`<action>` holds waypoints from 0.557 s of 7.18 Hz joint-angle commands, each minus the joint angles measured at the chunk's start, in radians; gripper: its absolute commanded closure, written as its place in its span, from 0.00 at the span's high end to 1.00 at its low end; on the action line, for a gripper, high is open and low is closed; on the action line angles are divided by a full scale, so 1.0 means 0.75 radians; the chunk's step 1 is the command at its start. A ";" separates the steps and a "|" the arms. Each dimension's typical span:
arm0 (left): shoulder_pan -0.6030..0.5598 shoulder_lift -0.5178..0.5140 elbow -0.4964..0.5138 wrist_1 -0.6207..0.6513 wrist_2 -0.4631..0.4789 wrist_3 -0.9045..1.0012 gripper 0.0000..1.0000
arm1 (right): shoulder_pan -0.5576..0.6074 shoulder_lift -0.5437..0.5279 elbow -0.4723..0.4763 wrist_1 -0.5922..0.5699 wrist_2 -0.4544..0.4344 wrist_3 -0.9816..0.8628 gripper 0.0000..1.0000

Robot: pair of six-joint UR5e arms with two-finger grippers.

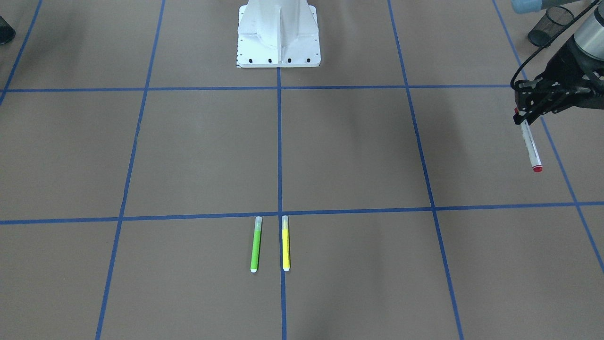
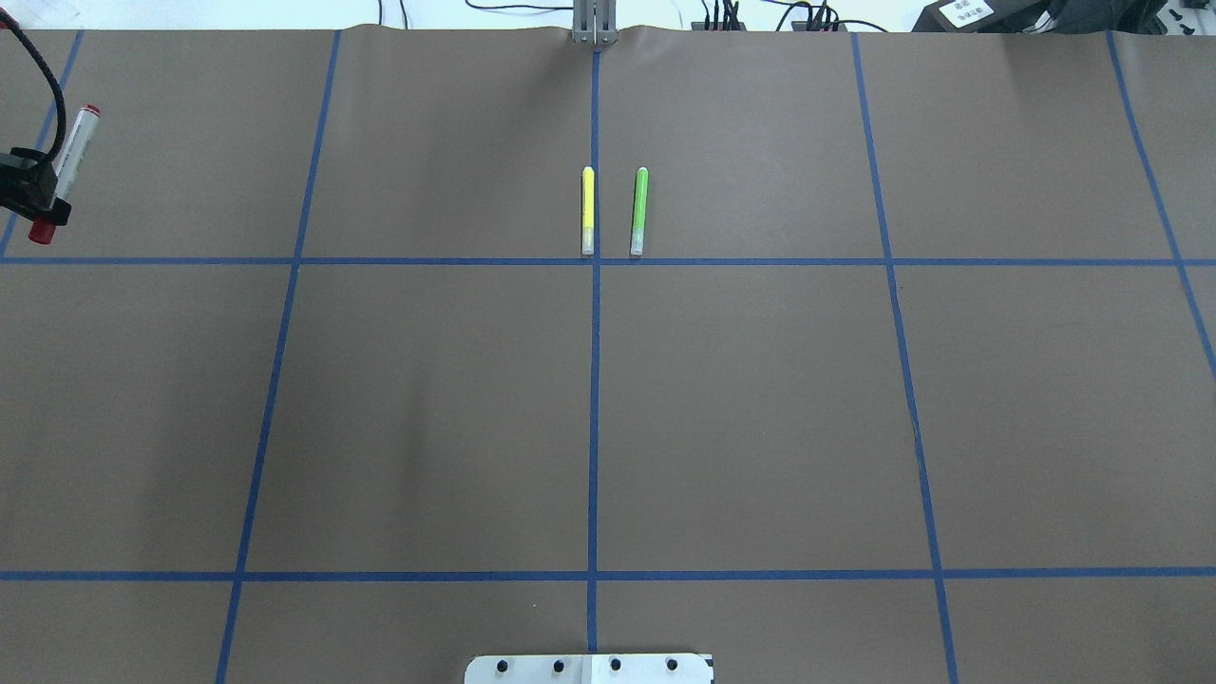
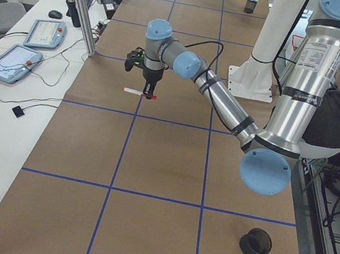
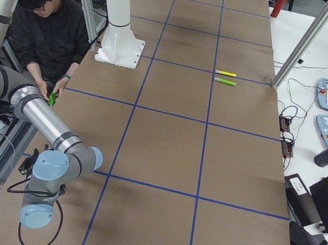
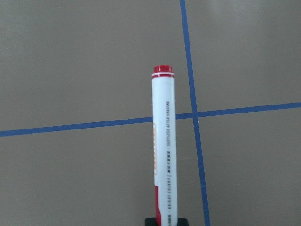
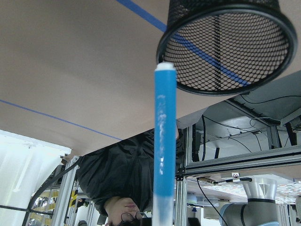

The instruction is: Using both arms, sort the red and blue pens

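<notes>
The red pen [image 1: 531,144], a white printed barrel with red ends, hangs above the table with my left gripper [image 1: 523,115] shut on its cap end. The left wrist view shows the same red pen [image 5: 163,141] pointing away over a crossing of blue tape lines. In the right wrist view the blue pen [image 6: 164,141] stands up from the bottom edge, its white tip just in front of the rim of a black mesh cup [image 6: 221,47]. The right gripper's fingers are out of frame there, but they are opening to let go of the pen. My right arm [image 4: 48,169] is bent low at the table's near end.
A lime-green marker [image 1: 255,243] and a yellow marker [image 1: 285,243] lie side by side near the centre tape line. Another mesh cup [image 1: 549,26] stands behind my left gripper. The white pedestal [image 1: 278,33] is at the robot's edge. A person [image 4: 46,32] stands beside the table.
</notes>
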 commanded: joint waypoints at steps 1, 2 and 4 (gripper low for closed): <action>0.000 -0.002 0.002 0.002 0.000 0.000 0.00 | 0.041 0.051 0.000 0.093 -0.006 0.050 0.99; 0.002 -0.002 0.004 0.004 -0.002 -0.002 0.00 | 0.125 0.120 0.004 0.116 -0.083 0.127 0.99; 0.002 -0.004 0.012 0.006 -0.004 -0.004 0.00 | 0.154 0.237 0.010 0.159 -0.125 0.187 0.99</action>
